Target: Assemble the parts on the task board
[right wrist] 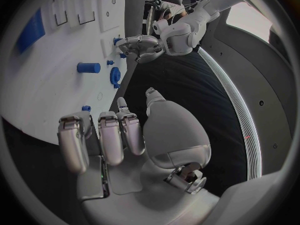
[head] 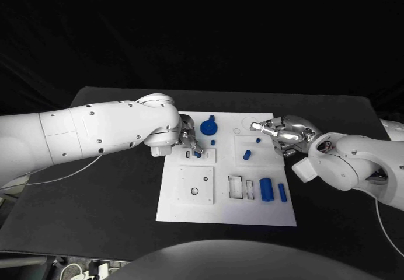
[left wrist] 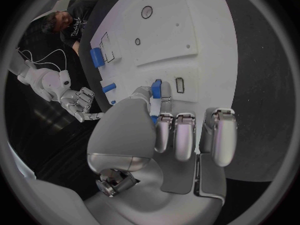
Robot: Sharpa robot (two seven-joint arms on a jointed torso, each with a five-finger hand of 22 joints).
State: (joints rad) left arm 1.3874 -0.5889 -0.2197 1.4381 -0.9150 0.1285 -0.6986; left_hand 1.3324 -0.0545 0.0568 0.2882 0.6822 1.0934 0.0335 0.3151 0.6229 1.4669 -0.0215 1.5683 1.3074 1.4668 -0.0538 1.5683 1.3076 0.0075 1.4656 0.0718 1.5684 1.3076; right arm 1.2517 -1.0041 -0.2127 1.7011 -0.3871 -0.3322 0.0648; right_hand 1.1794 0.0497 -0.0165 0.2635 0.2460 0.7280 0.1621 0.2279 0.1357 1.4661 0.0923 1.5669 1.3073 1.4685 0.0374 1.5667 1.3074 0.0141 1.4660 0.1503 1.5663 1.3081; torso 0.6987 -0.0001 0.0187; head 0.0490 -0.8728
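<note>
The white task board (head: 226,210) lies in the middle of the table. My left hand (head: 187,142) hovers over its upper left part and pinches a small blue part (left wrist: 156,91) between thumb and finger, close above a small rectangular slot (left wrist: 180,85). My right hand (head: 282,134) hangs over the board's upper right edge, fingers loosely bent and holding nothing (right wrist: 115,135). A blue round knob (head: 209,125), a short blue cylinder (head: 247,154) and a tiny blue peg (head: 256,140) lie on the board between the hands. Two longer blue parts (head: 266,189) lie at the lower right.
A raised square plate (head: 195,185) with a round hole sits on the board's lower left. Two empty rectangular pockets (head: 241,187) lie beside the long blue parts. Black table (head: 101,198) surrounds the board; a white cable (head: 76,169) trails from the left arm.
</note>
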